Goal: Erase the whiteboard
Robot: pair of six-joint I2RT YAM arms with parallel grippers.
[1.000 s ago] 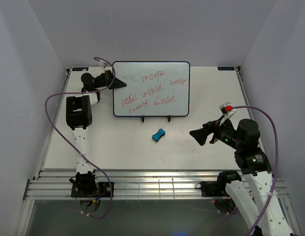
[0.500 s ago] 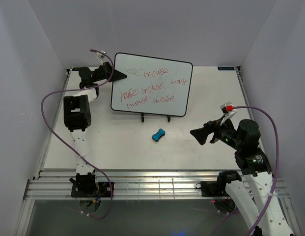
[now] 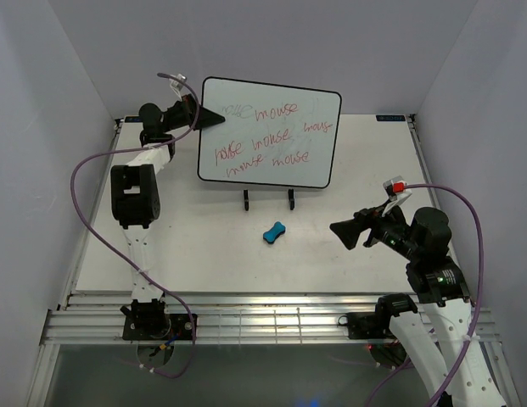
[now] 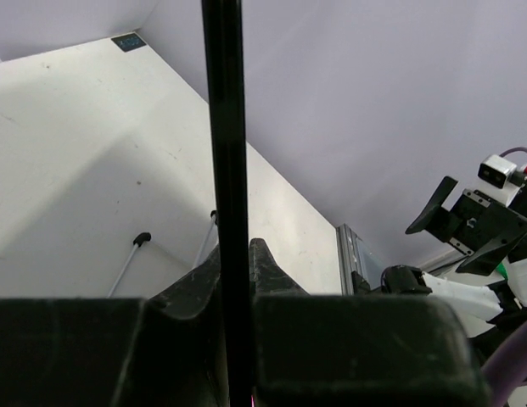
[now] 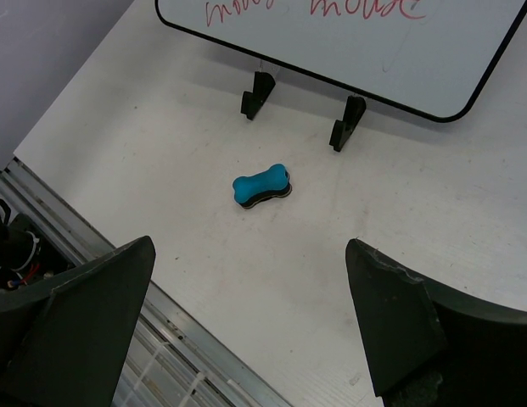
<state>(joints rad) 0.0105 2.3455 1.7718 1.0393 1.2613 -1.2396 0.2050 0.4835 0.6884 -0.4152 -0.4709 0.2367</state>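
— Got any hold on the whiteboard (image 3: 271, 136)?

— Yes. Pinched at its upper left rim by the left gripper (image 3: 205, 119), jaws shut hard on the thin black edge. From the left wrist, shows up only as a dark bar running straight up between the fingers (image 4: 271, 271).

— And placed where, going by the black wire stand (image 3: 267, 200)?

— Directly above the stand and sitting askew, right end dipping lower in the overhead view. The bottom rim hangs clear of the stand's two uprights.

— Wiped at all?

— Covered in red handwriting, "mouse" written several times over. Smudged faint only near the top left corner, close to the pinch.

— What about the right gripper (image 3: 344, 233)?

— Spread wide, holding nothing. Hovering over the table (image 3: 161, 246), right of the stand and on its near side, well apart from it, with the open jaws pointing back toward it.

— Anything else near the stand?

— Only the blue bone-shaped eraser (image 3: 274, 231), lying flat just in front of the stand's two feet, touched by neither gripper.
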